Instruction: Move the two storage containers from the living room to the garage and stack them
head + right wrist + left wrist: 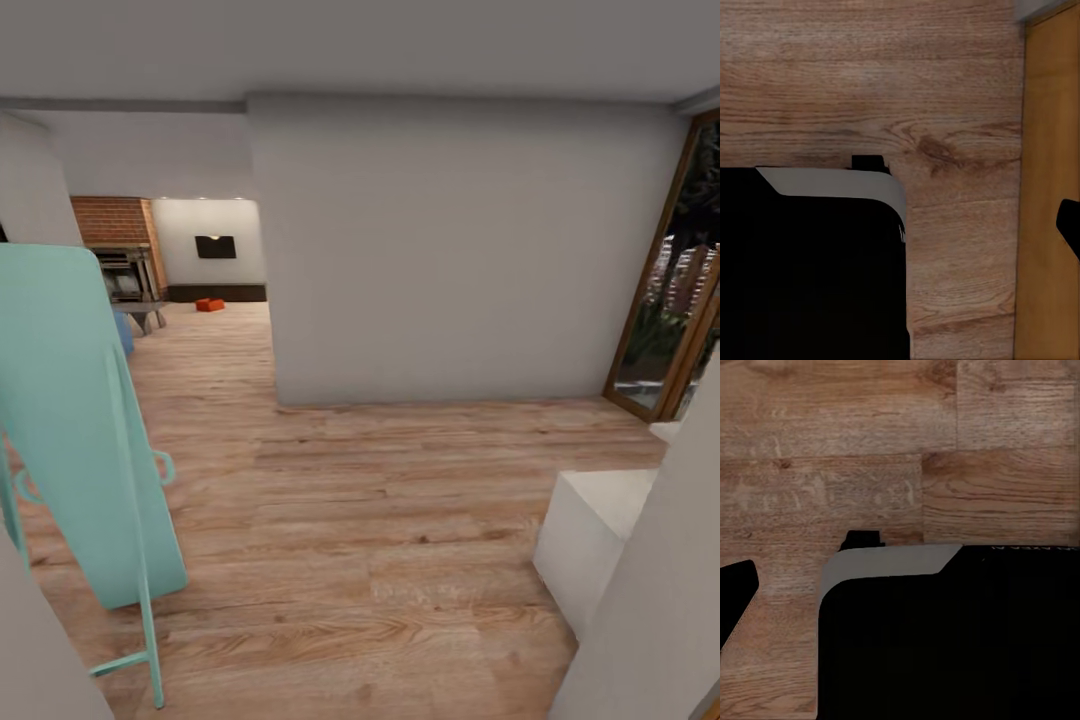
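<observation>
One orange-red storage container (209, 304) lies far ahead on the light wood floor of the living room (190, 260), in front of the long dark cabinet (216, 292) under the black TV (215, 246). The red brick fireplace (115, 222) is to its left. In the left wrist view a dark fingertip (735, 600) pokes in at the edge over wood planks. The right wrist view has a similar dark fingertip (1069, 229) beside an orange-brown wooden frame (1046, 187). Neither view lets me judge the jaws.
A tall turquoise leaning frame (90, 420) stands close on the left. A grey wall block (450, 250) fills the middle, with a passage on its left. A white block (590, 540) and wood-framed glass doors (670, 290) are on the right. My black base (945, 637) is below both wrists.
</observation>
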